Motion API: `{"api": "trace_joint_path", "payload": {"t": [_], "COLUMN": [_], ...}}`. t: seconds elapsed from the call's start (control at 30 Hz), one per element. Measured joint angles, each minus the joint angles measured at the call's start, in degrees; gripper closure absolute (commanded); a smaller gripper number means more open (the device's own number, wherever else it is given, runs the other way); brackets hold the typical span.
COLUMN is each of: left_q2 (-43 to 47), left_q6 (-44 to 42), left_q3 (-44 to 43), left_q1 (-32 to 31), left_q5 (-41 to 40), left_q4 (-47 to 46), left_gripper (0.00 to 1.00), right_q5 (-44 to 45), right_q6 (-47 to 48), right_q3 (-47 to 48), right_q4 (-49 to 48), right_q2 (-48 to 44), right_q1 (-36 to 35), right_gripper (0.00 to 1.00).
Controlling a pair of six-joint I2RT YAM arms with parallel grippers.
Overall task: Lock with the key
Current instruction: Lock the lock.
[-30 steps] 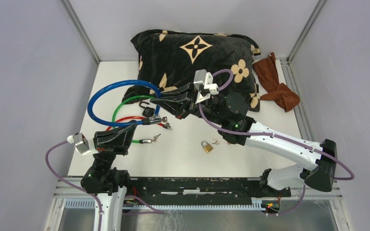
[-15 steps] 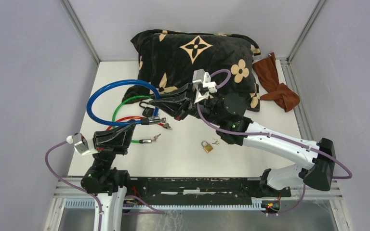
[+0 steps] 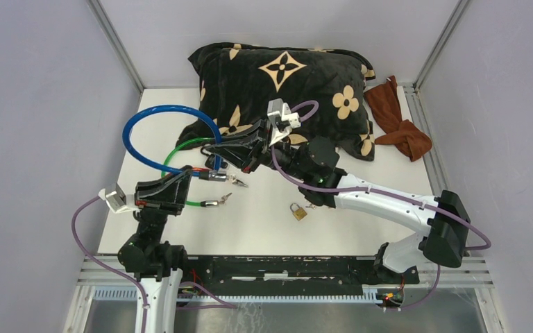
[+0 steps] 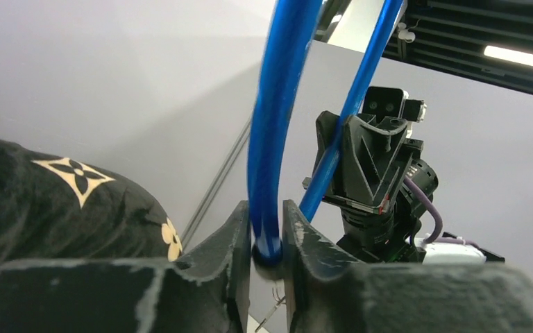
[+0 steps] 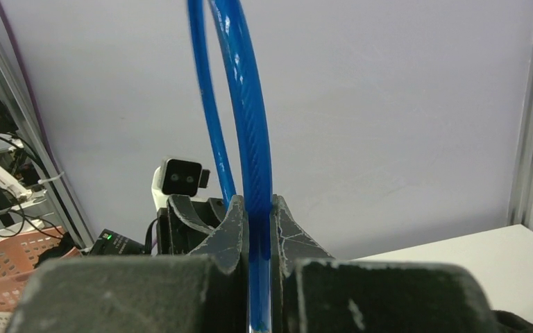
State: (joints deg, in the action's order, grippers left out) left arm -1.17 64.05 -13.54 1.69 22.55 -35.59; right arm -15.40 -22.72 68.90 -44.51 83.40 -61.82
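Pinching the blue cable lock, the right gripper clamps tight. The left gripper flanks it, grip unclear. The key sits untouched; locking seems undone.

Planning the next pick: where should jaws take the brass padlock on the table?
Probably the body, across its side edges, from straight above: the brass padlock lies flat on the table, shackle toward the far side, edges seemingly free.

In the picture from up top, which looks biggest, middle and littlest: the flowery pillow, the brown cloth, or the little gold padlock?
1. Flowery pillow, by far the biggest.
2. Brown cloth, in the middle.
3. Gold padlock, tiny.
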Motion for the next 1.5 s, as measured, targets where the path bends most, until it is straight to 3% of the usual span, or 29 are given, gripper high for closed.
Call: {"api": "trace_joint_path", "payload": {"t": [0.13,0.17,0.23,0.27,0.67,1.1,1.5], "left_q2": [0.00,0.00,0.00,0.00,0.00,0.24,0.24], "left_q6": [0.66,0.68,0.68,0.76,1.07,-4.11,-2.03], "left_q3": [0.13,0.13,0.15,0.17,0.17,-4.85,-4.96], "left_q1": [-0.02,-0.02,-0.07,-0.07,-0.22,-0.15,0.24], "left_q5": [-0.20,-0.13,-0.13,-0.09,-0.48,-1.57,-3.65], "left_q4": [1.44,1.68,2.14,2.27,2.34,-12.98,-11.17], "left_gripper": [0.69,0.73,0.94,0.98,0.98,0.98,0.98], "right_q5": [-0.66,-0.90,-1.38,-1.62,0.31,-0.44,-0.39], "right_q6": [-0.87,-1.09,-1.38,-1.49,1.46,-2.51,-1.73], "right_q3": [0.20,0.33,0.72,1.07,1.42,0.59,2.34], "right_q4": [0.48,0.61,0.83,1.01,5.07,-2.27,-4.81], "right_q2": [0.79,1.11,1.75,2.08,-0.02,-0.72,2.54], "right_q1": [-0.70,-0.98,-1.44,-1.60,-1.84,-7.80,-8.22], "right_gripper": [1.00,1.00,1.00,1.00,1.00,1.00,1.00]}}
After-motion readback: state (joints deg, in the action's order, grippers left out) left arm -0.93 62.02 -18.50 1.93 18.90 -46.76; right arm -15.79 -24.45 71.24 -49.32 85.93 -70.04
